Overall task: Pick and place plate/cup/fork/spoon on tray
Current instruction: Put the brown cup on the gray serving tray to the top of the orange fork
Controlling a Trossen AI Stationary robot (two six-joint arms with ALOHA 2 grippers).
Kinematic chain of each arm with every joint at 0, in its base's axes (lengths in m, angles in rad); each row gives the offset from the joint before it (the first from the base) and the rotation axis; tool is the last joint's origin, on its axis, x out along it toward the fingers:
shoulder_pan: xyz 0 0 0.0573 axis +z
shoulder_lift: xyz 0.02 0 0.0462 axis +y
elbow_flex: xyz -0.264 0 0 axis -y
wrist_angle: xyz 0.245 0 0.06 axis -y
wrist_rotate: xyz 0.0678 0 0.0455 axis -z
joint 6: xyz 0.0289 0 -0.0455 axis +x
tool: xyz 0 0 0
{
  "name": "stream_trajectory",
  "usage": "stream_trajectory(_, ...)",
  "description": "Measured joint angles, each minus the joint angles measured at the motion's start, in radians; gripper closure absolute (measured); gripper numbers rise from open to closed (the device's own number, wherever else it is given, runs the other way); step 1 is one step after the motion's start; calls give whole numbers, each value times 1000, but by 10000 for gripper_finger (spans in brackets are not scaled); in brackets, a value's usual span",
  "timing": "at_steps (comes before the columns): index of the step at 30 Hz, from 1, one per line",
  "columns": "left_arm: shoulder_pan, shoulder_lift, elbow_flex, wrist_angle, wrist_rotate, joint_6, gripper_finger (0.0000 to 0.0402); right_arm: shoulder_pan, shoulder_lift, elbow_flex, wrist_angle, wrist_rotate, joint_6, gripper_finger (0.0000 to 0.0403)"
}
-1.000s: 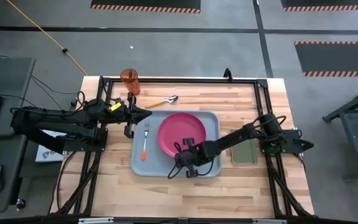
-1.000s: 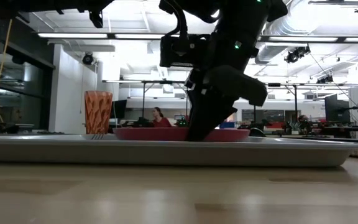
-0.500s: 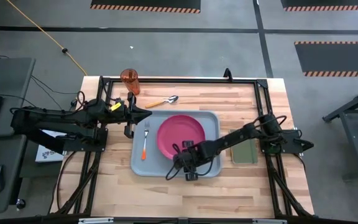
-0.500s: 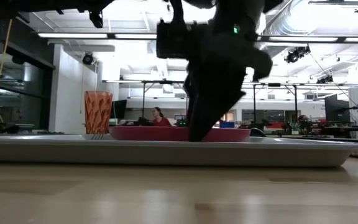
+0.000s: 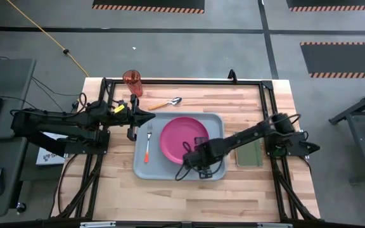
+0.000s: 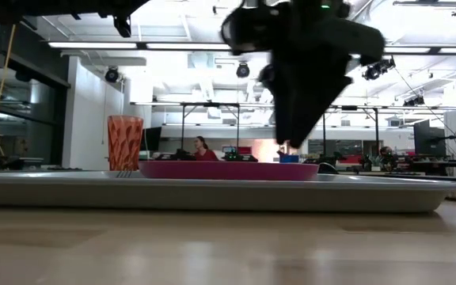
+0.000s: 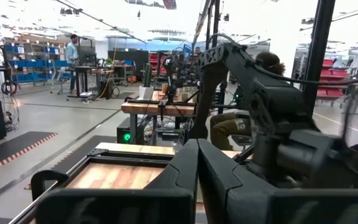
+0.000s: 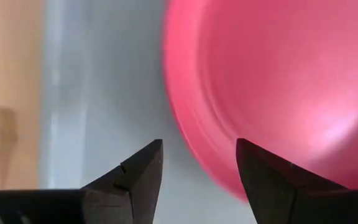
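Note:
The pink plate (image 5: 181,136) lies flat on the blue-grey tray (image 5: 143,170); in the low view the plate (image 6: 212,169) rests on the tray (image 6: 212,192). An orange-handled fork (image 5: 147,144) lies on the tray's left part. The spoon (image 5: 165,103) lies on the table beyond the tray. The orange cup (image 5: 132,82) stands at the far left corner. My right gripper (image 8: 199,155) is open above the plate's near rim, one finger over the tray and one over the plate, clear of both. My left gripper (image 7: 197,162) is shut, hovering by the tray's far left corner.
A dark-green pad (image 5: 249,154) lies on the table right of the tray. A black frame (image 5: 182,80) runs around the table's edges. Bare wood lies near the front edge (image 5: 189,196). People and workbenches show in the room beyond the table.
My right gripper has let go of the plate's near rim and risen up and to the side, tipping to point more steeply down. The plate now lies flat on the tray.

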Motion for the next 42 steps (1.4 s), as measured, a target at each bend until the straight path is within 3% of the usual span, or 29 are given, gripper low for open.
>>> stream_trajectory(5,0,0,0,-1,0,0,401,0,-188,-215,26,84,125,208)
stream_trajectory(11,0,0,0,8,0,0,401,19,-531,-579,313,245,301,208)
stream_trajectory(15,0,0,0,17,0,0,401,25,-727,-838,731,376,279,208)
stream_trajectory(18,0,0,0,21,0,0,401,-2,-801,-1011,1158,428,146,208)
stream_trajectory(21,2,0,0,26,-3,22,401,-53,-809,-1127,1559,401,-9,208)
stream_trajectory(24,2,0,0,25,-5,35,401,-116,-804,-1167,1789,338,-118,208)
stream_trajectory(31,2,0,0,5,-8,44,401,-227,-802,-1103,1831,299,-215,208)
stream_trajectory(42,2,0,0,-55,-8,72,401,-276,-802,-1047,1759,279,-179,208)
